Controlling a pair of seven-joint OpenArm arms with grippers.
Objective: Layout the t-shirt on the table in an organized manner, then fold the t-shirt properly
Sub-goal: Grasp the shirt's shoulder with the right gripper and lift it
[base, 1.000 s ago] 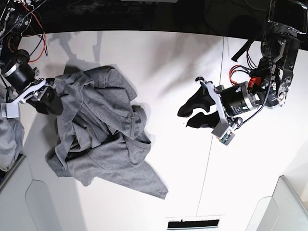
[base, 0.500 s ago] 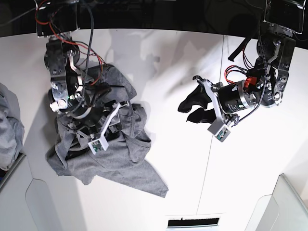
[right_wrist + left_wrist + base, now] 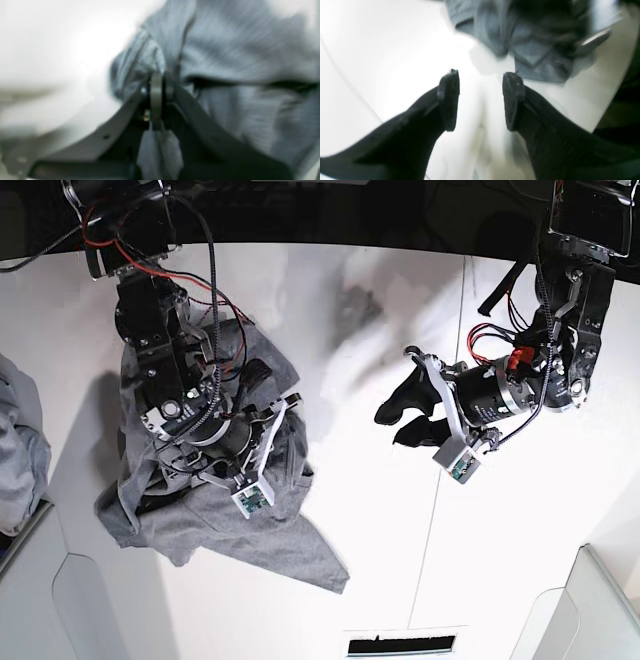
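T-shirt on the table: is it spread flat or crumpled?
Crumpled: the t-shirt lies bunched in overlapping folds on the table, one fold pinched in the right claw.

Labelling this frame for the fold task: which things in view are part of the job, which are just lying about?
Job:
- t-shirt, crumpled
- table
- right gripper, shut on a fold of the shirt
- left gripper, open over bare table

Lying about:
- paler grey cloth heap at the table edge

Both arms are black metal with red and black wires looping off them. Each pincer — left pincer (image 3: 400, 416), right pincer (image 3: 160, 82) — has smooth black fingers (image 3: 448, 100) and a small white box nearby.
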